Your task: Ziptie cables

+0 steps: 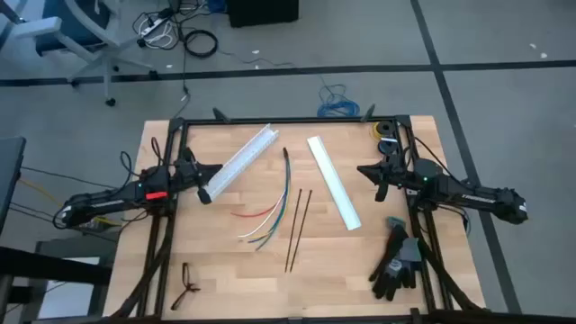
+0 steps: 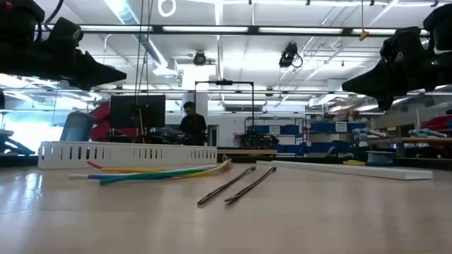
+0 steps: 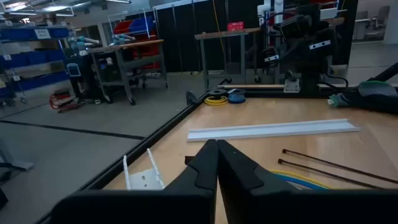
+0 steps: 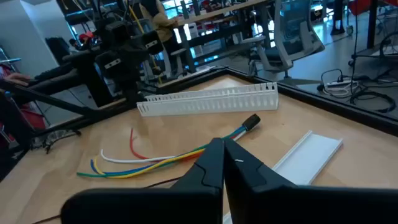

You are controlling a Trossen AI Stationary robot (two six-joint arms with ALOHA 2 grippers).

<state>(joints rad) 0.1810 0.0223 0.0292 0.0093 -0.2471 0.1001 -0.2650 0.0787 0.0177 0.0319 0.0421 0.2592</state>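
The cables (image 1: 274, 205) lie on the wooden table's middle: red, white, yellow, blue and green wires fanned toward the near left, joined by a dark sheath (image 4: 251, 122) at the far end. They show too in the low view (image 2: 159, 171). Two thin black zipties (image 1: 299, 228) lie just right of them. My left gripper (image 1: 217, 167) hovers shut above the table's left side. My right gripper (image 1: 362, 170) hovers shut above the right side. Both point toward the middle and hold nothing.
A white slotted channel (image 1: 238, 160) lies at the far left, a flat white cover strip (image 1: 334, 193) right of centre. Black gloves (image 1: 397, 259) sit at the near right, glasses (image 1: 187, 283) at the near left, tape rolls (image 1: 385, 130) at the far right corner.
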